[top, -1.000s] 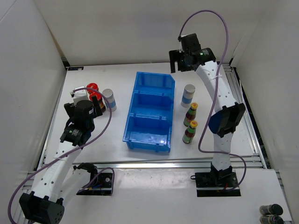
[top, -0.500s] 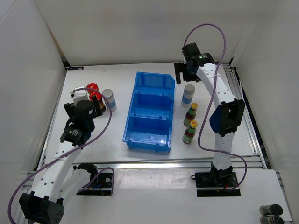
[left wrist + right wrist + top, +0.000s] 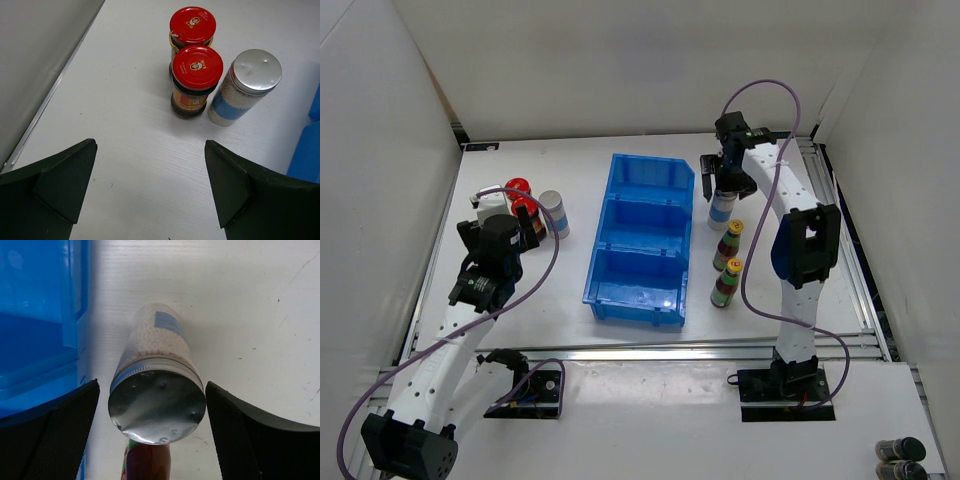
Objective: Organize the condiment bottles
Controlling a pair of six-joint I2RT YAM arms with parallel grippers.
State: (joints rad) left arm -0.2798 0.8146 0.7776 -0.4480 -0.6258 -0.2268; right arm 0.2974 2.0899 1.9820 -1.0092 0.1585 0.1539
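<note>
Bin (image 3: 645,201) of blue plastic, three compartments, lies mid-bench (image 3: 570,300); all bottles stand outside it, upright, caps up. Near the right edge the right pincer (image 3: 721,180) hangs with fingers apart either side of the right silver-capped bottle (image 3: 157,390). The far yellow-capped bottle (image 3: 730,245) and near yellow-capped bottle (image 3: 726,282) stand frontward of it. Near the left edge the left pincer (image 3: 150,190), spread wide, faces the near red-capped jar (image 3: 197,80), far red-capped jar (image 3: 192,30) and left silver-capped bottle (image 3: 245,87). White walls (image 3: 620,60) surround the white bench.
</note>
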